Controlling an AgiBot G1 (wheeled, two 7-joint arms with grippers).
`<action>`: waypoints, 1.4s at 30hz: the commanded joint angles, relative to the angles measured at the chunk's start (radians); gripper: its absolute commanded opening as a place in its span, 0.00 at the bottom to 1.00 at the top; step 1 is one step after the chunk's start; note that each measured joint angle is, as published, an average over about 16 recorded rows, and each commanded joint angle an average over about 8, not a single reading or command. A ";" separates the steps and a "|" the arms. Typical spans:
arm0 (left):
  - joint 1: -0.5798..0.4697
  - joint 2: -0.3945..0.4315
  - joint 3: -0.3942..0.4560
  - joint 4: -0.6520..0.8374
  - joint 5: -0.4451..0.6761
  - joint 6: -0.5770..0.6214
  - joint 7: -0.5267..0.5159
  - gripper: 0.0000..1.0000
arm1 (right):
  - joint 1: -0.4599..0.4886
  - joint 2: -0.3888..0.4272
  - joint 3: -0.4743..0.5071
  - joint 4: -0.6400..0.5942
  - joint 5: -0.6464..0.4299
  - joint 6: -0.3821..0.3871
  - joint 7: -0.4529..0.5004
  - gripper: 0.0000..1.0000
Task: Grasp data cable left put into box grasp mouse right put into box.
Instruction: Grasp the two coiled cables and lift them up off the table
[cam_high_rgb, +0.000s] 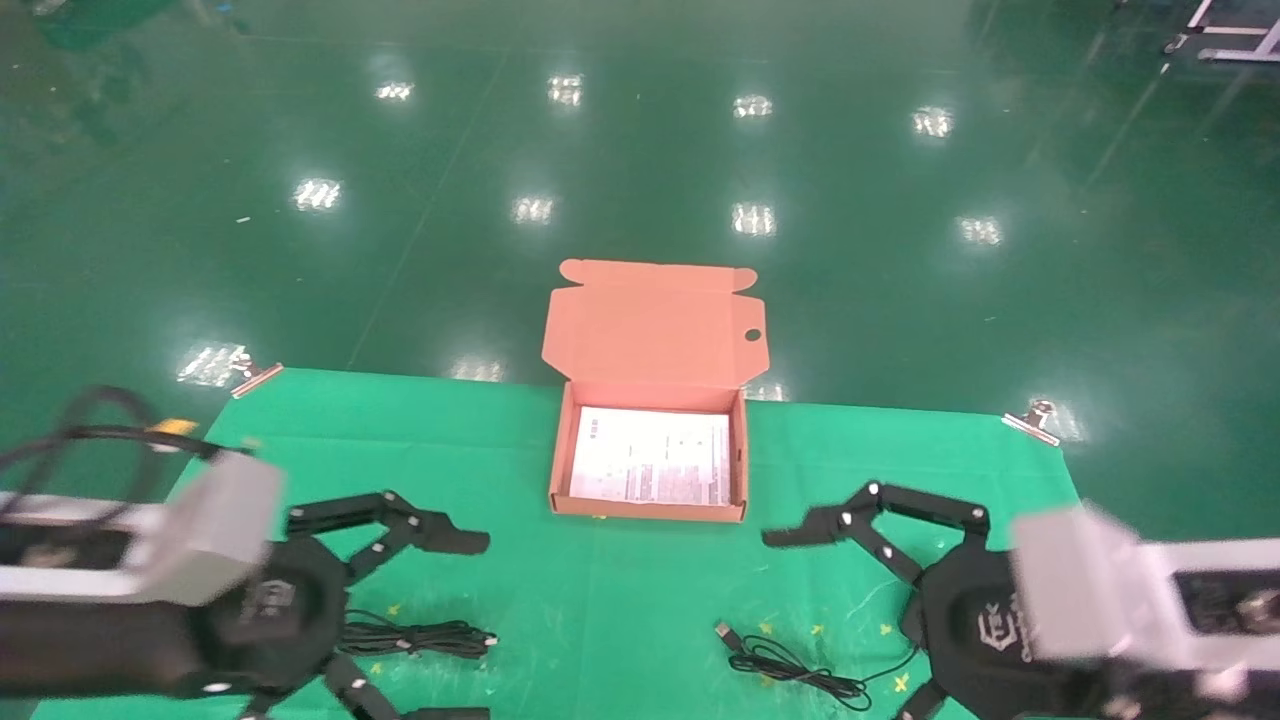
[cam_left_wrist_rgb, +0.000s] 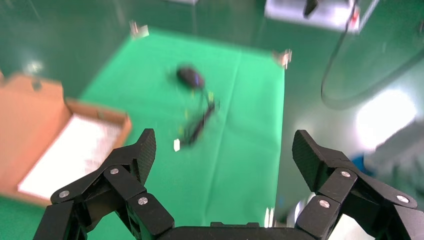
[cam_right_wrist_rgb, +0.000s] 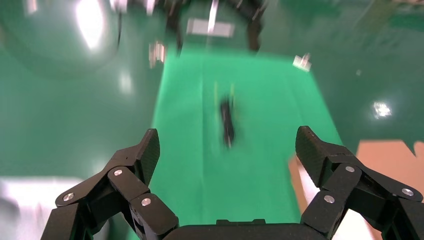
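A: Nearest first: what has each hand got?

B: Nothing. The left hand (cam_high_rgb: 445, 625) has its fingers spread wide, and the thin black data cable wound in a long narrow coil (cam_high_rgb: 415, 637) lies on the green cloth surface (cam_high_rgb: 620, 600) well below them. The right hand (cam_high_rgb: 850, 625) is spread just as wide and empty; off its fingertips lies the thin black cord with a USB plug (cam_high_rgb: 790, 668).

A: And the mouse itself?

B: Hidden under the right arm in the head view. The left wrist view shows the small black oval mouse (cam_left_wrist_rgb: 190, 76) across the cloth, its cord trailing towards the left hand.

A: Farther out?

B: The shallow salmon-orange cardboard box (cam_high_rgb: 648, 508) sits ahead of both hands, midway between them, flap lid back, with a white printed leaflet (cam_high_rgb: 650, 468) covering its floor.

A: What might go wrong?

B: The coil is loose, so a pinch on one strand could let it unwind and drape over the box wall. The mouse cord could likewise trail outside, or snag and shift the light box.
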 joint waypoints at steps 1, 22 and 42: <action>-0.045 0.014 0.034 0.007 0.071 0.015 -0.019 1.00 | 0.049 -0.006 -0.032 0.009 -0.081 -0.022 -0.029 1.00; -0.281 0.261 0.420 0.079 0.727 -0.030 -0.108 1.00 | 0.281 -0.175 -0.532 0.015 -0.638 0.060 -0.160 1.00; -0.220 0.411 0.433 0.487 0.812 -0.239 -0.118 1.00 | 0.101 -0.265 -0.574 -0.019 -0.874 0.328 0.106 1.00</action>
